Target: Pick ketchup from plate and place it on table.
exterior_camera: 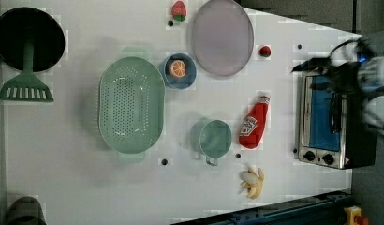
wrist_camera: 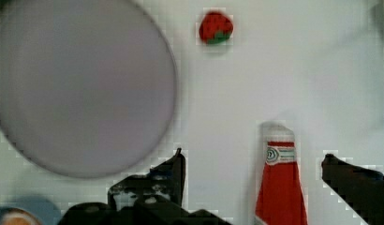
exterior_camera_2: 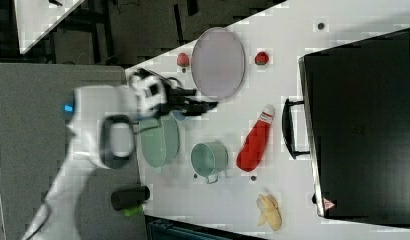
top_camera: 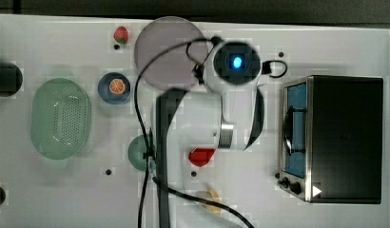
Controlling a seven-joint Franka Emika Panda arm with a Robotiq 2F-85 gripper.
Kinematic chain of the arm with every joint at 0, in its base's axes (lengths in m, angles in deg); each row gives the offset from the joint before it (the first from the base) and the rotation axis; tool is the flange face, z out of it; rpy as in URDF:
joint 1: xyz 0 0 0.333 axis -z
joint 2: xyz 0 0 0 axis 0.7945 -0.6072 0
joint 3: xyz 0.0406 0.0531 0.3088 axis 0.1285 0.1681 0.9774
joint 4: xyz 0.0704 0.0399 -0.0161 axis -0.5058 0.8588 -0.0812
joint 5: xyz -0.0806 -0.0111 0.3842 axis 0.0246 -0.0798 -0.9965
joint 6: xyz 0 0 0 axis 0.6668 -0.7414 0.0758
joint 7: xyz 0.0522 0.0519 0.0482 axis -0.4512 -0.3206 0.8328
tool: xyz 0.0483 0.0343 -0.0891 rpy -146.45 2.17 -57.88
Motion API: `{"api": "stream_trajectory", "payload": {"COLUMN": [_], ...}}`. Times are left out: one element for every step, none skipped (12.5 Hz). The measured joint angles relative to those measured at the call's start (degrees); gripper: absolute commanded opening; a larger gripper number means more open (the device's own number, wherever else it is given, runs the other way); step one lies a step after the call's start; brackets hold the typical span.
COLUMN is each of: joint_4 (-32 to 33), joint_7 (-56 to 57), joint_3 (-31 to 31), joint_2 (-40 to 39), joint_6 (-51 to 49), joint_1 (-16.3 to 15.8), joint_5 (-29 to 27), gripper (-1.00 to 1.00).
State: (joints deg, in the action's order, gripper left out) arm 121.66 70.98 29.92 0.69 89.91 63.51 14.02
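Top view: the small blue dish (top_camera: 114, 88) holds an orange slice (top_camera: 117, 86); the plate (top_camera: 167, 51) lies near the table's (top_camera: 64, 190) far edge.

Left view: the colander (exterior_camera: 131, 104) and mug (exterior_camera: 215, 138) hold nothing; the ketchup (exterior_camera: 254, 123) lies on the table beside the mug.

Wrist view: the gripper (wrist_camera: 252, 161) hangs wide open, the red, white-capped bottle between its fingers, untouched.

The red ketchup (exterior_camera: 254, 123), white-capped with a white label, lies flat on my white bench (exterior_camera: 77, 178), right of centre in the left view. The round lilac-grey plate (exterior_camera: 222, 36) sits bare near that view's top edge, well apart from it.
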Motion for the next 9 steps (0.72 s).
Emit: {"api": "stream_trajectory", "payload": {"joint_4": [-4.5, -8.6, -12.4, -15.3, -17.8, -19.8, -22.1, -24.3, -26.1], "joint_7": [-3.0, -5.1, -6.5, -7.8, -8.7, -9.4, -9.7, -9.8, -10.0], "joint_3": [0.6, 0.9, 1.1, 1.3, 1.7, 2.2, 2.4, 2.4, 2.4], "joint_2": [0.3, 0.4, 0.4, 0.5, 0.7, 1.0, 1.0, 1.1, 1.2], "joint_6": [-4.5, -8.4, -12.1, -14.7, -17.7, -21.1, -24.0, -26.8, -29.5], "joint_1": [0.1, 0.0, -0.2, -0.3, -0.3, -0.1, -0.4, -0.9, -1.3], "joint_5": [0.2, 0.3, 0.3, 0.3, 0.3, 0.4, 0.7, 0.6, 0.0], "gripper": [1.00, 1.00, 1.00, 1.00, 1.00, 1.00, 1.00, 1.00, 1.00]}}
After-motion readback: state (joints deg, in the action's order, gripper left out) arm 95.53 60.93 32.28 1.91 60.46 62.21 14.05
